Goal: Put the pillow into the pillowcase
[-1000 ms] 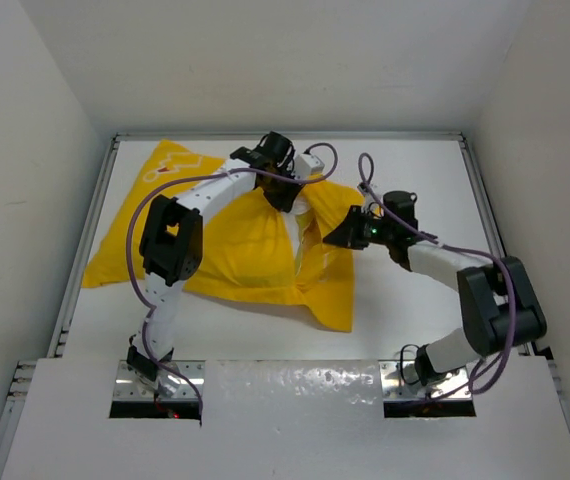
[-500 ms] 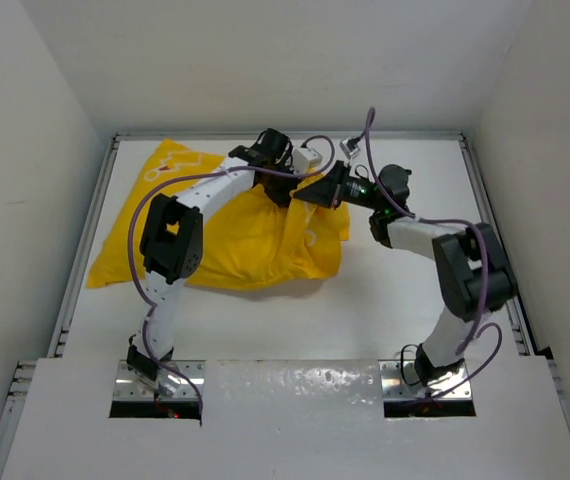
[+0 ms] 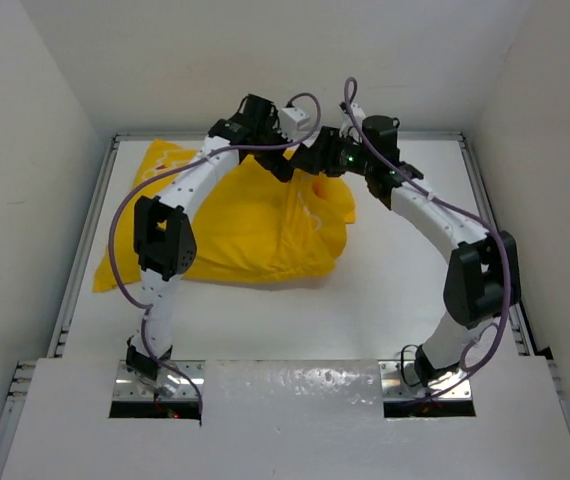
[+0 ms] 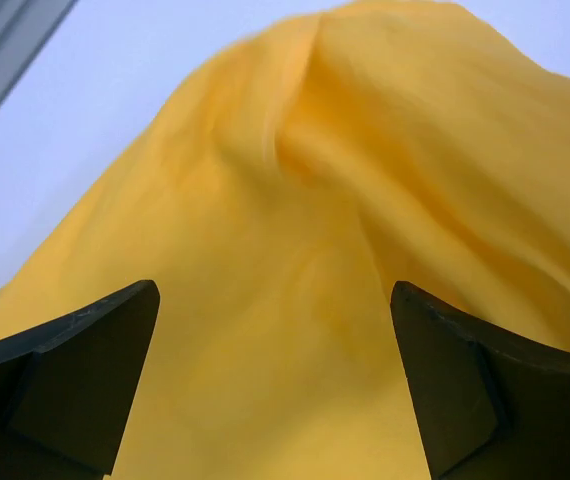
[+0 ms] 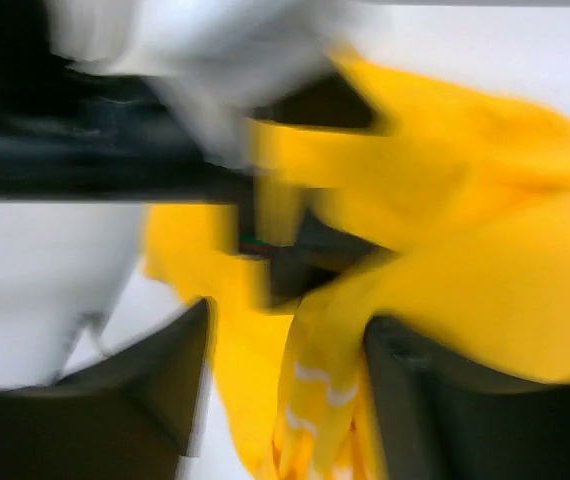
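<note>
The bright yellow pillowcase (image 3: 245,225) lies bulging on the left half of the table, its right end bunched up under both grippers. The pillow does not show in any view. My left gripper (image 3: 281,165) hangs over the pillowcase's back right corner. In the left wrist view, the left gripper (image 4: 275,300) is open wide, with loose yellow cloth (image 4: 345,180) below and nothing pinched. My right gripper (image 3: 310,162) is right beside it. In the blurred right wrist view, the right gripper (image 5: 285,340) has its jaws apart, and a fold of the pillowcase (image 5: 485,250) hangs between them.
White walls close the table at the back and both sides, with a metal rail (image 3: 83,250) along the left edge. Bare white table (image 3: 415,280) lies right of the pillowcase. The left arm's wrist (image 5: 165,60) fills the top of the right wrist view, very close.
Both grippers were shut on the cloth and now stand open. The right arm swung from mid-right to the back centre, drawing the pillowcase's right flap in. The white edge seen earlier is covered.
</note>
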